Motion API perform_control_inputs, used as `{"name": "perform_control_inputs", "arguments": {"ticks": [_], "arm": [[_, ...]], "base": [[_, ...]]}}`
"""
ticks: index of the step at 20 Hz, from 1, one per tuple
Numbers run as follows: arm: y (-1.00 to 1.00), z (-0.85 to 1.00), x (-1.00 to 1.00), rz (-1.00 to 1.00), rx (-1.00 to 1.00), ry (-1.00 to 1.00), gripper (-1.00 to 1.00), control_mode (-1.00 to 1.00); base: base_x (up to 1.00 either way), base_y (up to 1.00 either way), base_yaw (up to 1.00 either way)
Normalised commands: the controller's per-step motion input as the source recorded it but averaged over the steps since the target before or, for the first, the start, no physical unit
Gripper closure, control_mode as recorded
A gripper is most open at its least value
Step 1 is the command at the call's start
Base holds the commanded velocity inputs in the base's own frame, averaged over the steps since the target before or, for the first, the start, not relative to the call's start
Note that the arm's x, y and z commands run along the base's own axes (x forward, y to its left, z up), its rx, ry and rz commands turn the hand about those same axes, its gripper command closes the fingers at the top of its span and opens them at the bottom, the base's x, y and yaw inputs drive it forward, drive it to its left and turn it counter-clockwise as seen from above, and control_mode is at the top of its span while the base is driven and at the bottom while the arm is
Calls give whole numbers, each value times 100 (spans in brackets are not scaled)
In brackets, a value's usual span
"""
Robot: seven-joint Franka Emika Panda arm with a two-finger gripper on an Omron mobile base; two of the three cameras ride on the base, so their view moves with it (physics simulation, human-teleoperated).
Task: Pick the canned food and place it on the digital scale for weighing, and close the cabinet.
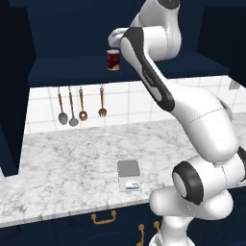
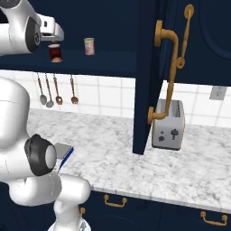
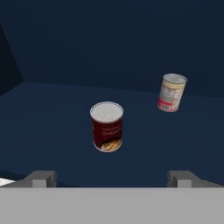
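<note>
I am looking at the canned food (image 3: 106, 127), a short can with a dark red label and a silver lid, standing upright on the shelf (image 3: 52, 131) inside the open navy cabinet (image 2: 146, 76). Everything below is placed relative to this can.

My tool (image 3: 111, 178) is hovering just in front of the can with its two fingertips (image 3: 40, 178) spread wide, grasping nothing. The can is sitting roughly between the line of the two tips but apart from them, not yet touched. In the left base view the tool (image 1: 115, 38) is hanging just above and beside the can (image 1: 113, 60).

Deeper on the shelf, off to one side of the red can, a taller pale can (image 3: 171, 92) is standing well apart from it. That makes two cans in all.

Far below the can, on the marble counter (image 1: 57, 163), the digital scale (image 1: 129, 174) is lying flat with nothing on its grey plate. One scale.

On the tiled wall below the shelf, four utensils (image 1: 73, 106) are hanging in a row. Off to the side, past the open cabinet door with its brass handle (image 2: 170, 74), one silver toaster (image 2: 168, 125) is standing on the counter.

As I judge it, nothing of the task is finished: the can is still to be gripped, carried down to the scale, and the cabinet door is still to be shut.
</note>
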Motion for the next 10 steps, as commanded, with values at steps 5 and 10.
{"name": "perform_control_inputs", "arguments": {"ticks": [5, 10], "arm": [[13, 0, 63, 0, 0, 6, -100, -100], [28, -4, 59, 0, 0, 2, -100, -100]], "base": [[0, 0, 0], [0, 0, 0]]}}
